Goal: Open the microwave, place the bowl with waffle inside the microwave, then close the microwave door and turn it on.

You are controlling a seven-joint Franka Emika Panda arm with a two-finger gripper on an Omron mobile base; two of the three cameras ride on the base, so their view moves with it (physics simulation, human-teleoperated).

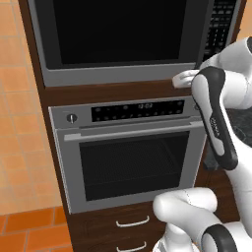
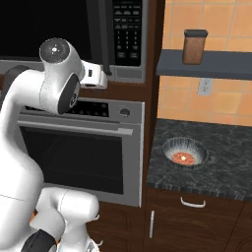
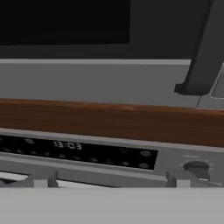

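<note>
The microwave [image 1: 123,39] is sitting in the wooden cabinet [image 1: 44,98] above the steel oven [image 1: 130,152], its wide black glass door [image 1: 118,32] shut and its dark handle [image 3: 203,52] standing beside the black keypad [image 2: 127,32]. The gripper [image 3: 109,181] is hovering just below and in front of the door's lower edge, touching nothing, its fingers [image 3: 41,181] spread wide and holding nothing. Well apart to the right, the bowl with waffle [image 2: 184,152], dark grey with orange-white food, is resting on the dark speckled counter [image 2: 221,167]. A brown jar [image 2: 194,47] is standing on the grey shelf [image 2: 206,64] against orange tiles [image 2: 226,103].
</note>
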